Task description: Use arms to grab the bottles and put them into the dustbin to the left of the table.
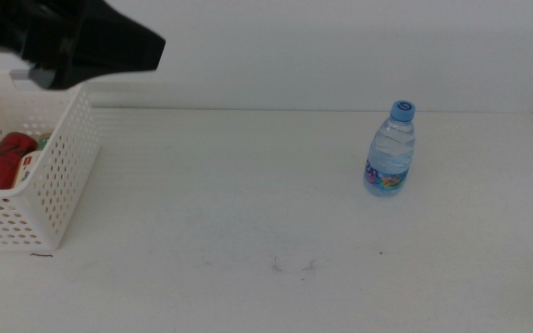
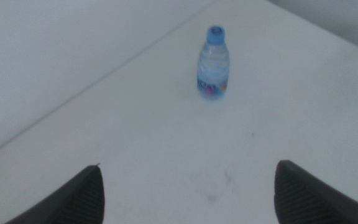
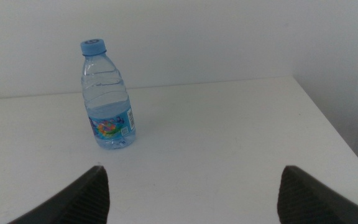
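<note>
Leftmost, the basket (image 1: 49, 190) sits at the bench's (image 1: 248, 203) left edge, with a red can (image 1: 3, 157) lying inside it beside something white and green that is mostly hidden. Above the basket hangs the left gripper (image 2: 185, 193), a dark blurred shape in the middle view; its fingers (image 2: 79, 196) are spread wide with nothing between them. Well to the right of the basket, the water bottle (image 1: 391, 150) stands upright on the bench, blue cap on. The right gripper (image 3: 191, 193) faces the bottle from a distance, its fingers (image 3: 82, 199) likewise released and empty.
</note>
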You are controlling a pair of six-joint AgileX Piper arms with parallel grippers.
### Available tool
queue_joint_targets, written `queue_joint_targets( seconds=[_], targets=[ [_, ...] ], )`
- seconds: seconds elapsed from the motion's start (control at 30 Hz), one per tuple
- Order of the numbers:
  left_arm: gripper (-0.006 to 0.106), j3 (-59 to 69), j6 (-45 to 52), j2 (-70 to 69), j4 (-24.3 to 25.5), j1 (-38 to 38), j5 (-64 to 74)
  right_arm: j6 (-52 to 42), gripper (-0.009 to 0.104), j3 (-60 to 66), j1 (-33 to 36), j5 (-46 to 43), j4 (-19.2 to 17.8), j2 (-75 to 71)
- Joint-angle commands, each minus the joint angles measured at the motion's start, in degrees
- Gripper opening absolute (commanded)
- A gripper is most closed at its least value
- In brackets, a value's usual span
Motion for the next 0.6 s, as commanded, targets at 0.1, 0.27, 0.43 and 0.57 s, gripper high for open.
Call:
queue_joint_targets(
  seconds=[0.1,0.27,0.43,0.57],
  targets=[
    [0.094,0.3,-0.6,-0.2,-2.0,-0.3,-4.3,-0.4,0.089,0.2,-0.5,-0.2,-0.8,-0.2],
    [0.094,0.3,-0.6,-0.2,-1.8,-0.3,-7.2,-0.4,0.089,0.2,-0.5,-0.2,-0.8,-0.2],
    [0.094,0.3,0.2,-0.2,-1.8,-0.3,-9.8,-0.4,0.089,0.2,-0.5,-0.2,-0.8,-0.2],
    [0.094,0.3,0.2,-0.2,-1.8,-0.3,-11.0,-0.4,0.089,0.2,-0.5,-0.2,-0.8,-0.2]
  ],
)
